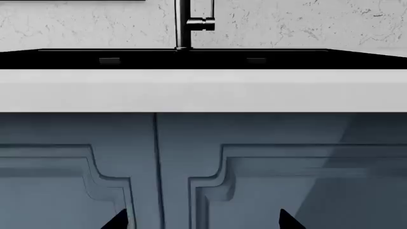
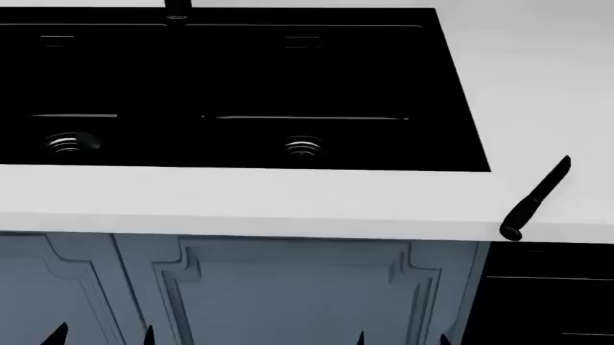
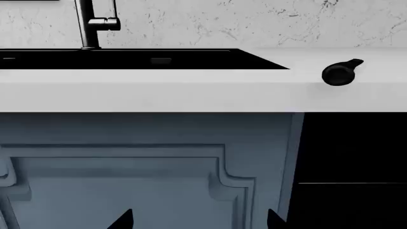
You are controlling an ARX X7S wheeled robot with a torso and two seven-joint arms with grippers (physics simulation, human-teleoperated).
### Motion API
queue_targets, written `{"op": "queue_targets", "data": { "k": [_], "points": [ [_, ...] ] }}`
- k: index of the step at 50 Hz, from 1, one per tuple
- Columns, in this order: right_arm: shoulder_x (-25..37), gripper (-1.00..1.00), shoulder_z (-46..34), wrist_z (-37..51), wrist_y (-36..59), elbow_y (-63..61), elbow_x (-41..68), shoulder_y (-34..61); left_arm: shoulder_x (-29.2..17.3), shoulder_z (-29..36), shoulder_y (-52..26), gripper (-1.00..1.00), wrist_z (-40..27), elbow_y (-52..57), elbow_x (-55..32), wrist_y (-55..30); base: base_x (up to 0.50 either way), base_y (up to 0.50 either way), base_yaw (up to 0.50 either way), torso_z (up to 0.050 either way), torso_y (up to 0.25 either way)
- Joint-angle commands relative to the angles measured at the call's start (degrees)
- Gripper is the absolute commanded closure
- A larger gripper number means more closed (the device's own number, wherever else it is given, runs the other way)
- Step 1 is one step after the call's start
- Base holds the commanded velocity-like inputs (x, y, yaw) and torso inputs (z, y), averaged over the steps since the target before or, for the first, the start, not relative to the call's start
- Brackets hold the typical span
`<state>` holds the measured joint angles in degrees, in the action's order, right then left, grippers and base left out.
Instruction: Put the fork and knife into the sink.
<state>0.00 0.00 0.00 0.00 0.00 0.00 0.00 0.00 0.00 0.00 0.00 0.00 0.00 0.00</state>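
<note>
The black double-basin sink [image 2: 240, 79] is set into the white counter, with two ribbed drains showing. The all-black knife [image 2: 537, 198] lies on the counter right of the sink, its thick handle end overhanging the front edge. The right wrist view shows the knife [image 3: 340, 72] handle-first, beside the sink [image 3: 127, 59]. The fork is out of view. Both grippers hang low in front of the cabinet doors, below counter height. My left gripper [image 2: 103, 336] [image 1: 203, 222] is open and empty. My right gripper [image 2: 401, 339] [image 3: 200, 222] is open and empty too, down and left of the knife.
Blue-grey panelled cabinet doors [image 2: 287, 287] face me under the counter [image 2: 240, 201]. A black cabinet front [image 2: 547, 302] stands at the right, under the knife. A tall black faucet [image 1: 188, 24] rises behind the sink [image 1: 64, 59] against a marbled wall.
</note>
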Motion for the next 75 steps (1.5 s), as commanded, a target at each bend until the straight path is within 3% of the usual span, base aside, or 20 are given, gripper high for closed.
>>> {"op": "queue_targets", "data": {
  "k": [1, 24, 32, 40, 52, 59, 63, 73, 75],
  "points": [
    [3.05, -1.00, -3.71, 2.82, -1.47, 1.60, 3.07, 0.00, -0.94, 1.10, -0.21, -1.00, -1.08, -1.10, -0.95, 0.92, 0.00, 0.00, 0.00, 0.000, 0.000],
    [4.97, -1.00, -5.70, 5.63, -0.88, -0.17, 4.64, 0.09, -3.98, 4.46, 0.30, -1.00, -5.43, 1.66, -2.62, 0.22, 0.00, 0.00, 0.00, 0.000, 0.000],
    [6.05, -1.00, -5.94, 6.76, 0.07, -5.49, 4.89, -0.86, -4.91, 5.55, 0.65, -1.00, -6.79, 5.95, -1.52, -0.56, 0.00, 0.00, 0.00, 0.000, 0.000],
    [7.62, -1.00, -7.08, 7.73, 2.54, -14.46, 3.29, -1.52, -6.53, 6.14, 1.09, -1.00, -8.27, 17.18, 0.63, -6.14, 0.00, 0.00, 0.00, 0.000, 0.000],
    [8.88, -1.00, -7.59, 8.62, 3.91, -22.04, 3.12, -2.53, -7.44, 6.58, 0.86, -1.00, -9.51, 20.86, 0.92, -7.13, 0.00, 0.00, 0.00, 0.000, 0.000],
    [9.62, -1.00, -7.98, 8.06, 8.89, -26.00, 4.81, -1.48, -7.71, 6.54, -2.04, -1.00, -10.62, 24.43, 1.70, -17.18, 0.00, 0.00, 0.00, 0.000, 0.000],
    [10.84, -1.00, -7.14, 7.04, 15.28, -30.82, 7.95, -0.28, -6.88, 5.88, -5.14, -1.00, -11.52, 27.44, 1.89, -26.96, 0.00, 0.00, 0.00, 0.000, 0.000],
    [11.27, -1.00, -2.97, 10.90, 37.39, -40.57, 14.45, 7.70, -6.67, 0.89, -12.70, -1.00, -9.42, 37.59, -4.81, -46.59, 0.00, 0.00, 0.00, 0.000, 0.000],
    [11.42, -1.00, -2.48, 12.37, 42.90, -42.20, 15.02, 10.17, -8.42, 2.23, -14.11, -1.00, -8.78, 38.59, -4.36, -48.74, 0.00, 0.00, 0.00, 0.000, 0.000]
  ]
}}
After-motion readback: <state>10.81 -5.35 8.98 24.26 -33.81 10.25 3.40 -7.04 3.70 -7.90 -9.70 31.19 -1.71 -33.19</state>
